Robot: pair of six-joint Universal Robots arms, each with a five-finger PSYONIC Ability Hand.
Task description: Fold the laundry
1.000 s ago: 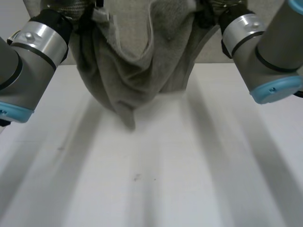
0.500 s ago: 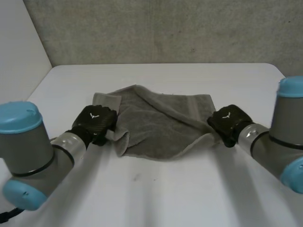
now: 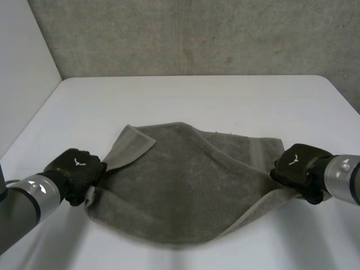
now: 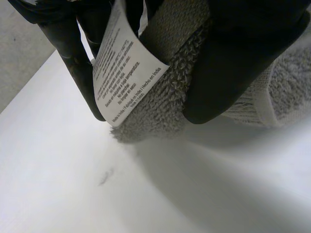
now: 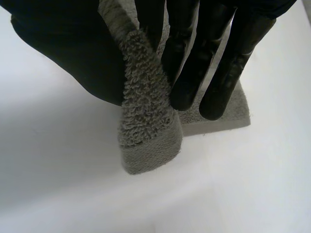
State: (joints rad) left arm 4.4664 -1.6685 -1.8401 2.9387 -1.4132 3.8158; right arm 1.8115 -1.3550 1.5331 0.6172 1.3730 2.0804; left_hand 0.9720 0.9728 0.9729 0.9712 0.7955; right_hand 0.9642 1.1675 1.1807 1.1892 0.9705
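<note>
1. Grey towel (image 3: 191, 185) lies spread near the front edge of the surface (image 3: 214, 95), its near edge bowed between my two hands and one far corner flipped over.
2. Left hand (image 3: 76, 167) pinches the left corner, thumb against fingers, right beside the care label (image 4: 127, 68). Right hand (image 3: 298, 167) clamps the right corner the same way.
3. To do this well, I'd draw both corners apart evenly, level and taut, flattening that flap before folding.
4. Both wrists sit low, backs of the hands up, arms splayed wide.
</note>
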